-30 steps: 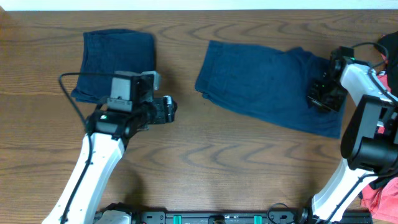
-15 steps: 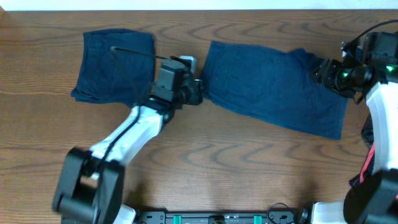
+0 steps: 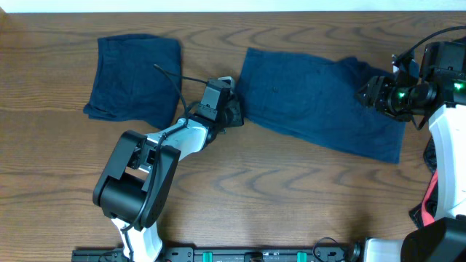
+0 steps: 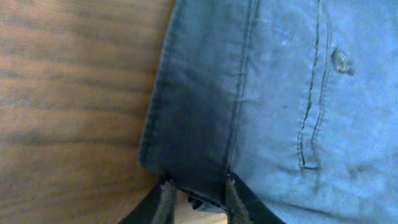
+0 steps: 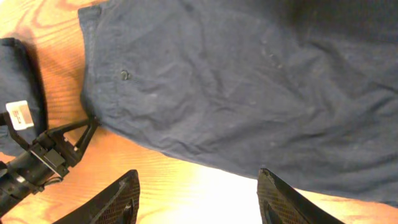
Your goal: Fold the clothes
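**left gripper [image 4: 198, 191] closing on a waistband corner of the navy shorts [image 3: 313, 102]**

The left gripper is seen at the near-left waistband corner, with its two dark fingertips still apart and closing. The navy shorts are spread mostly flat on the right half of the wood-grain table [image 3: 291, 196]. The waistband is turned to the left and the legs are stretched out to the right, a bit rumpled at that end. The fabric is a plain matte cotton. Doubled seam stitching along the fly and one small round button [image 4: 340, 60] can be made out up close. The right gripper [image 5: 198, 186] is held over the leg end, fingers spread wide with nothing between them. A second navy garment [image 3: 135, 69], folded into a rough rectangle, is laid at the far left, apart from the shorts.
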